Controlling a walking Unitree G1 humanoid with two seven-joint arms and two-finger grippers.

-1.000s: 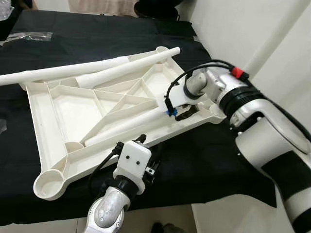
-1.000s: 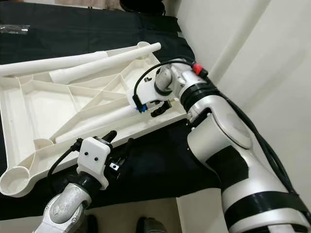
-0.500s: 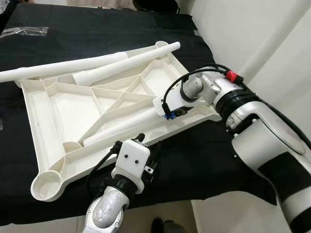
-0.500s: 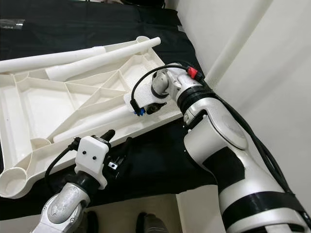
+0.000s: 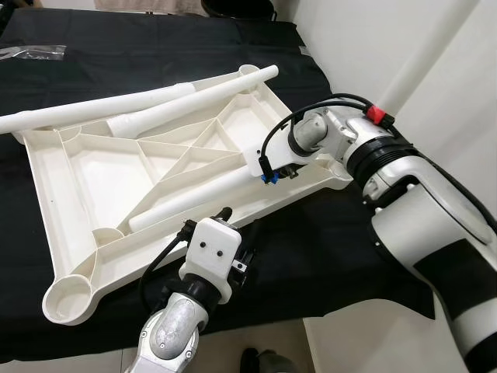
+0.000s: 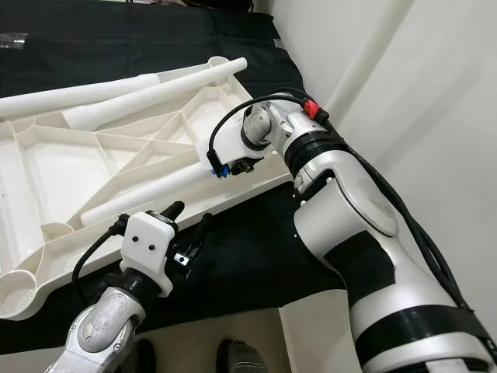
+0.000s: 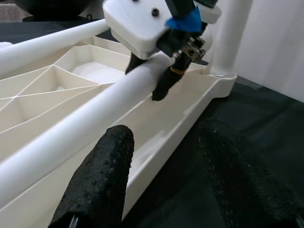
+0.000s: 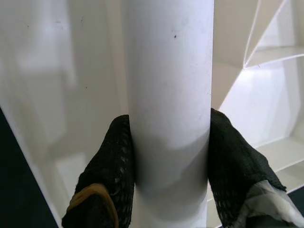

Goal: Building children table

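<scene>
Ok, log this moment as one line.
right claw: shut on leg tube | tube: lying in upturned tabletop | left claw: open, near tabletop edge

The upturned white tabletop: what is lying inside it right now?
Inside the tabletop lies one white table leg, across its ribs, with the right gripper shut on its end. Two more legs rest along its far rim. The compartment floor beneath the leg is partly covered.

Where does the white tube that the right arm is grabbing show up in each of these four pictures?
Left eye: table leg lies diagonally across the tabletop.
Right eye: same diagonal.
Left wrist: runs up from the lower corner.
Right wrist: upright, centre.
Shared landmark: right gripper clamping it.
</scene>
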